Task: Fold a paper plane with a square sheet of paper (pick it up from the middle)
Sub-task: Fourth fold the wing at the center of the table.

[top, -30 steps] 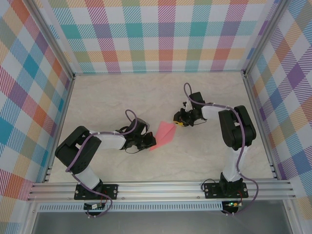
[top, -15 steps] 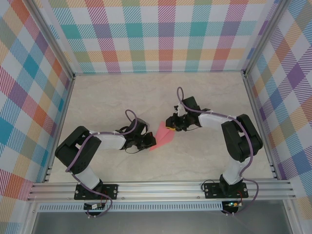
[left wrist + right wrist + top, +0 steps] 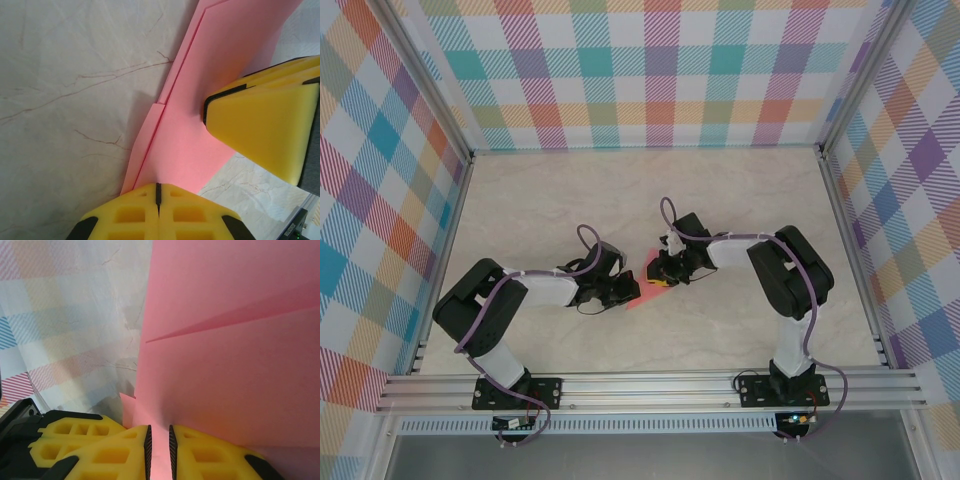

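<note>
Folded salmon-pink paper (image 3: 646, 268) near the middle of the table (image 3: 570, 200).

Plain and unmarked, it is creased into a narrow, layered shape that runs diagonally from near-left to far-right. Long straight creases run along it, and a thinner flap shows along one side. One end is clamped in the closed jaws of the left gripper (image 3: 157, 192). The opposite edge sits in the slim gap between the jaws of the right gripper (image 3: 160, 440).

The folded sheet of paper (image 3: 200, 125) looks matt and smooth; the table (image 3: 65, 100) smooth, veined, stone-like.
</note>
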`<state>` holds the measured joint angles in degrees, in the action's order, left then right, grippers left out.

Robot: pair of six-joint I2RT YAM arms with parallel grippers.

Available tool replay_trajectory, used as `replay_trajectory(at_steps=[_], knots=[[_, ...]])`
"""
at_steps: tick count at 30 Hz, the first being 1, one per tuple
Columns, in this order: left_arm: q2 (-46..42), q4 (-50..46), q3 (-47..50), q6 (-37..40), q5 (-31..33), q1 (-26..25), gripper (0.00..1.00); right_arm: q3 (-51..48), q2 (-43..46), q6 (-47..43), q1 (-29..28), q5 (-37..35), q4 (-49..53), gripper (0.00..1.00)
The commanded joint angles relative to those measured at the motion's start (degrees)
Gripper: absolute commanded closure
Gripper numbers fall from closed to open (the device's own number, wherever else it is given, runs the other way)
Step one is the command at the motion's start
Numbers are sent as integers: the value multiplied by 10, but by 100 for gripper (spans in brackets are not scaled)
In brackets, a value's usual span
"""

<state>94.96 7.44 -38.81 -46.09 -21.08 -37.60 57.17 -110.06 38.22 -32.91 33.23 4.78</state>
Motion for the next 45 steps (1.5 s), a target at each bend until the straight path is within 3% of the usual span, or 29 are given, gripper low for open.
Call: replay_trajectory(at_steps=[1,17,23,27,32,36,45], knots=[[7,-92,12,-1,19,4,98,-13,-32,-32,-2,-39,41,81],[-100,-132,44,-34,61,-44,91,-62,5,-63,-10,-22,52,80],[-190,-220,23,-32,142,-45,88,-55,10,-59,-9,-34,56,80],[-234,-229,29,-51,170,-38,88,-53,13,-53,-10,-41,58,80],[-226,-171,26,-46,115,-30,85,-54,12,-40,-10,-51,59,80],[-160,-107,3,-35,35,-30,87,-52,10,-30,-10,-54,57,80],[-37,-43,-32,-23,-43,-27,91,-47,10,-19,-10,-69,65,80]])
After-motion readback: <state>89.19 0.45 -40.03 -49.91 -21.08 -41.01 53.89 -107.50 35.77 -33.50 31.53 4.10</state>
